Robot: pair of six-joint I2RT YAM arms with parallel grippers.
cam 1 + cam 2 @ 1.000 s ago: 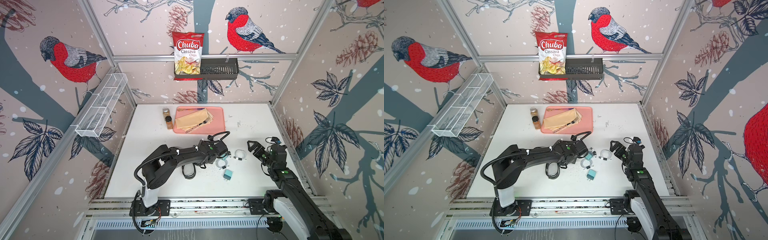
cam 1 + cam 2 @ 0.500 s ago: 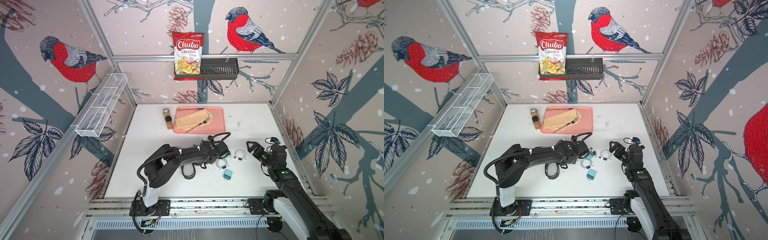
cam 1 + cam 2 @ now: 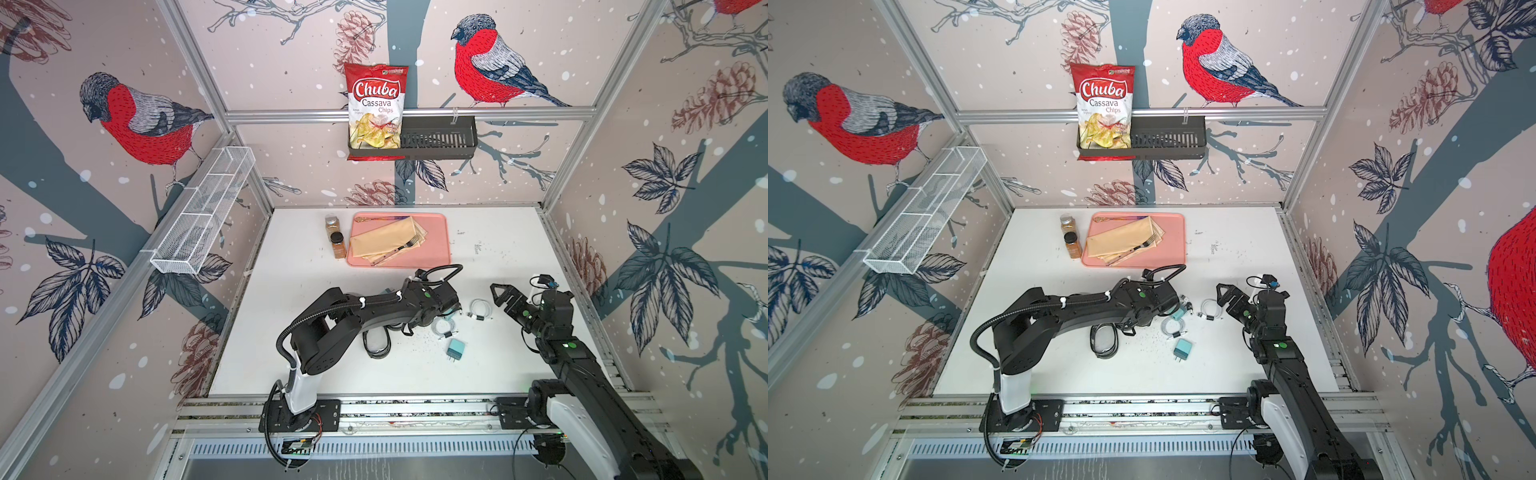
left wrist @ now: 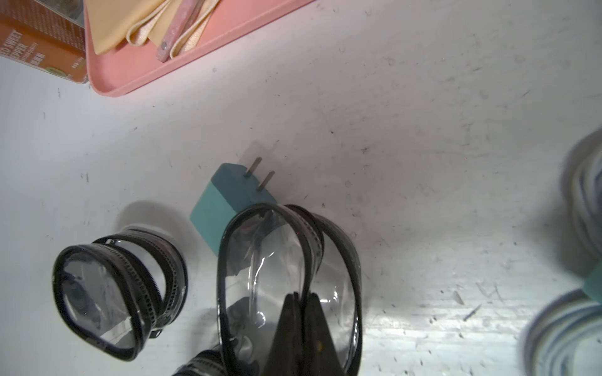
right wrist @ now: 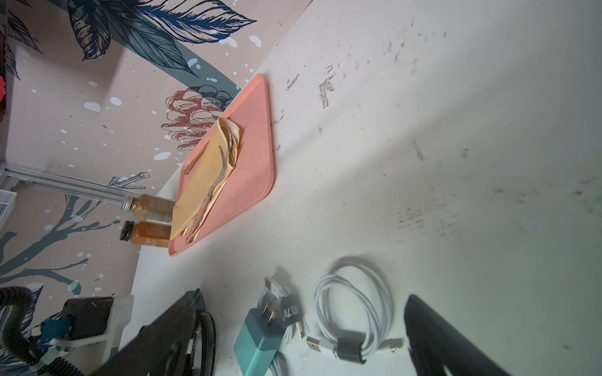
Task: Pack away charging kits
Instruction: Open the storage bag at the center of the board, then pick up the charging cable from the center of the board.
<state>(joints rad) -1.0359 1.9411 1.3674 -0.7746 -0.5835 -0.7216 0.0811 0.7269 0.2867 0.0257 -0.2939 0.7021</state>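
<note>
Fingertips of the left gripper (image 4: 301, 298) are clamped tight on the black zip rim of an oval case (image 4: 260, 260) with a clear, creased lid, over the scuffed white table (image 4: 423, 130). A teal cube adapter (image 4: 221, 201) is partly hidden behind it. A second case (image 4: 110, 286) lies alongside, a pink tray (image 4: 146, 65) beyond. The right gripper (image 3: 498, 296) is held spread wide, gripping nothing, near a coiled white cable (image 3: 480, 309).

Tray (image 3: 438, 245): pink, far centre.
Cloth (image 3: 384, 241): yellow, folded on tray, fork (image 3: 401, 248) across it.
Jars (image 3: 336, 236): two, brown, just left of tray.
Chip bag (image 3: 376, 112): in black basket (image 3: 436, 143), far wall.
Wire basket (image 3: 203, 212): white, left wall.
</note>
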